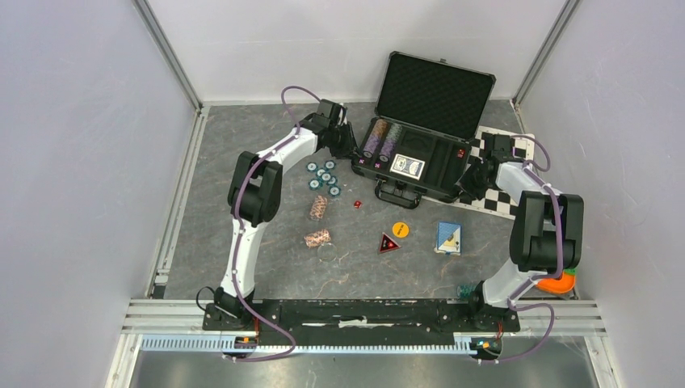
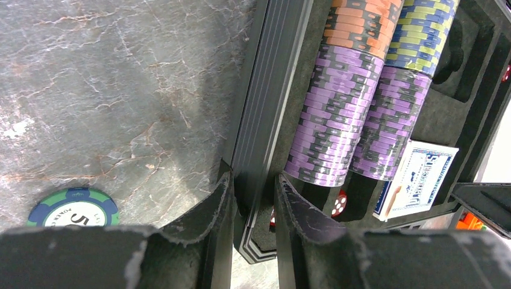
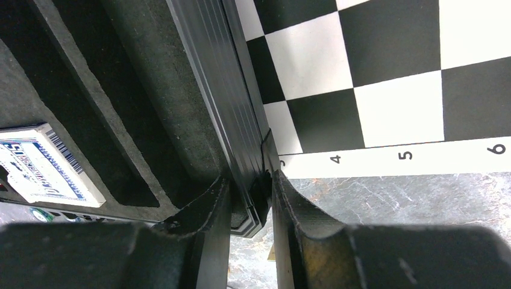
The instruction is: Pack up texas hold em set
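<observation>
The black case (image 1: 443,173) of the hold em set lies open at the back, lid up. Purple chips (image 2: 337,120), a blue card deck (image 2: 416,177) and a red die (image 2: 339,203) sit in its foam. My left gripper (image 1: 353,153) is shut on the case's left wall (image 2: 265,120), one finger outside and one inside. My right gripper (image 1: 468,179) is shut on the right wall (image 3: 223,90) near the front corner. Loose on the table are teal chips (image 1: 323,176), brown-white chips (image 1: 319,206), a red die (image 1: 356,204), the yellow button (image 1: 400,229) and a blue deck (image 1: 448,237).
The checkered mat (image 1: 505,174) lies under the case's right end. A red triangular piece (image 1: 388,242) sits beside the yellow button. An orange toy (image 1: 557,281) rests by the right arm's base. One teal chip (image 2: 72,208) lies just left of my left fingers.
</observation>
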Robot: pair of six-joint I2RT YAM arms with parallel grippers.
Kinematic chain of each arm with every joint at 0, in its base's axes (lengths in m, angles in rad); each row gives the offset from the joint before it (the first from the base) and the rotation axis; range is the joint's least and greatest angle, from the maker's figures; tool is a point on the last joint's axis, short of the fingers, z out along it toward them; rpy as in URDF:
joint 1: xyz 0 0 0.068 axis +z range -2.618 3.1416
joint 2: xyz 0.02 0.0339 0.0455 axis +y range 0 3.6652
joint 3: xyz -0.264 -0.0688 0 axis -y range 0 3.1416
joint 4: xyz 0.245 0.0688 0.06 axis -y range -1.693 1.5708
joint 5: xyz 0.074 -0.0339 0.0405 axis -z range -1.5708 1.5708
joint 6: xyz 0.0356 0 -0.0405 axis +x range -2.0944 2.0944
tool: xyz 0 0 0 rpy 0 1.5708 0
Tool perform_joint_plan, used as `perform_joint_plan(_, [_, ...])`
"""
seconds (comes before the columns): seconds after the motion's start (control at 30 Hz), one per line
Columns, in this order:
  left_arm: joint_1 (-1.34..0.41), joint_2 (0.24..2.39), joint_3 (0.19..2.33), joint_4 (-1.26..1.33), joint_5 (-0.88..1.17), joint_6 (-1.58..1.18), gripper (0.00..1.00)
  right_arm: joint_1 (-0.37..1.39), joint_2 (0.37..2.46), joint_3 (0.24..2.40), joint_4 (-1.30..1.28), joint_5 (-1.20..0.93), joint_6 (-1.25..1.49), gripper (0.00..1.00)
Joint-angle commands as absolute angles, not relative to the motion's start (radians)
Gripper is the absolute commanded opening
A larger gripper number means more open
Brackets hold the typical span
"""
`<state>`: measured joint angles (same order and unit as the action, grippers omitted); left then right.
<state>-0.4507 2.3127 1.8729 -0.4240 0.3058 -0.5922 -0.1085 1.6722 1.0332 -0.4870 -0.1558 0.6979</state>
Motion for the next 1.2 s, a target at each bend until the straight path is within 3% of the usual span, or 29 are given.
perform_joint_plan(0.0, [-0.521,2.331,1.874,-0.406,0.467,-0.607,0.08,-0.062,1.664,0.995,-0.296,-0.313,0.762,0.00])
perform_joint_plan(0.37, [-0.508,2.203,1.702,-0.449,0.450,-0.499,0.08,0.045,1.427,0.746,-0.339,-0.349,0.798,0.00])
perform_joint_plan(0.7, [-0.516,2.195,1.686,-0.410,0.475,-0.530,0.08,0.056,1.401,0.761,-0.376,-0.311,0.749,0.02])
perform_joint_plan(0.73, [-0.522,2.198,1.690,-0.405,0.468,-0.534,0.09,0.054,1.410,0.784,-0.386,-0.314,0.734,0.10])
perform_joint_plan(0.77, [-0.526,2.202,1.695,-0.403,0.465,-0.542,0.12,0.055,1.418,0.820,-0.408,-0.310,0.709,0.31])
perform_joint_plan(0.8, [-0.528,2.203,1.696,-0.393,0.472,-0.554,0.20,0.055,1.423,0.858,-0.445,-0.293,0.683,0.46])
perform_joint_plan(0.83, [-0.527,2.197,1.693,-0.382,0.477,-0.565,0.28,0.054,1.419,0.890,-0.477,-0.269,0.648,0.54])
perform_joint_plan(0.97, [-0.526,2.130,1.680,-0.379,0.434,-0.548,0.53,0.056,1.364,0.975,-0.610,-0.167,0.524,0.71])
perform_joint_plan(1.17, [-0.511,1.978,1.685,-0.564,0.321,-0.458,0.69,0.059,1.232,0.923,-0.710,-0.050,0.457,0.93])
